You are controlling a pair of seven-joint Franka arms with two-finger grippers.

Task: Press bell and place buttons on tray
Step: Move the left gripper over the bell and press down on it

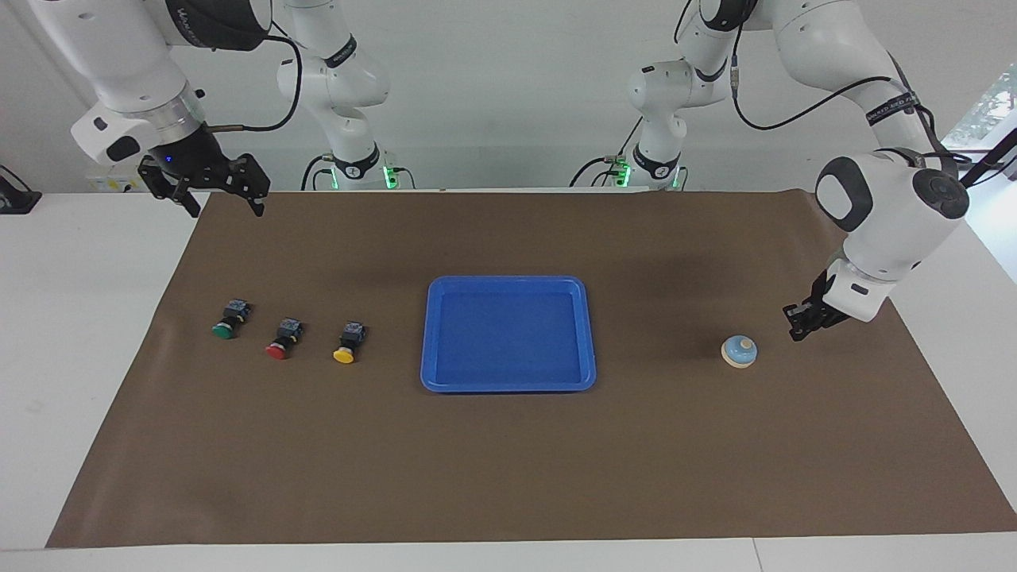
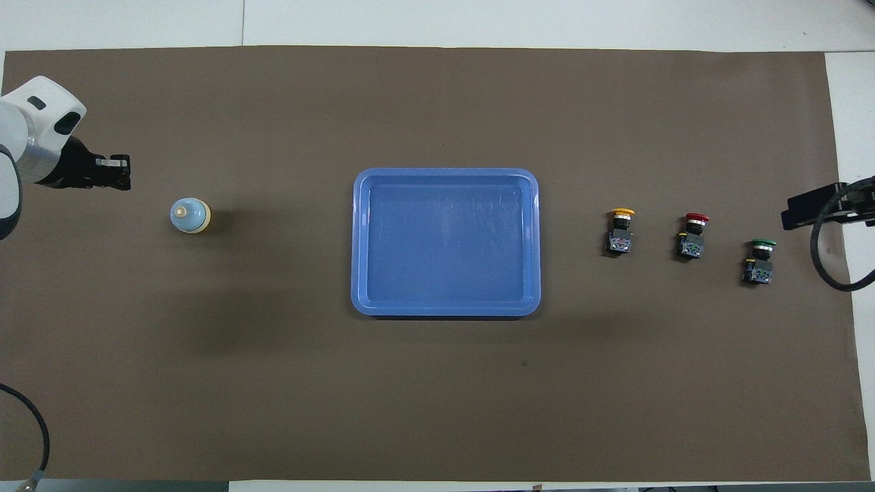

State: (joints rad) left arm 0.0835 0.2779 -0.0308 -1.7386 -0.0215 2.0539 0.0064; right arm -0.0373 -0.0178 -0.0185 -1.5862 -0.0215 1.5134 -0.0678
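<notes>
The light-blue bell (image 1: 739, 351) (image 2: 189, 215) stands on the brown mat toward the left arm's end of the table. My left gripper (image 1: 795, 334) (image 2: 125, 174) is shut on nothing and hangs low over the mat just beside the bell, apart from it. The blue tray (image 1: 508, 281) (image 2: 444, 173) lies mid-table with nothing in it. The green button (image 1: 225, 318) (image 2: 759, 260), red button (image 1: 282, 339) (image 2: 694, 234) and yellow button (image 1: 348, 343) (image 2: 622, 229) lie in a row toward the right arm's end. My right gripper (image 1: 226, 208) (image 2: 796, 215) waits open above the mat's edge.
The brown mat (image 1: 508, 461) covers most of the white table (image 1: 87, 318). A black cable (image 2: 830, 266) loops down from the right arm near the green button. Another cable (image 2: 27, 424) shows at the mat's edge at the left arm's end.
</notes>
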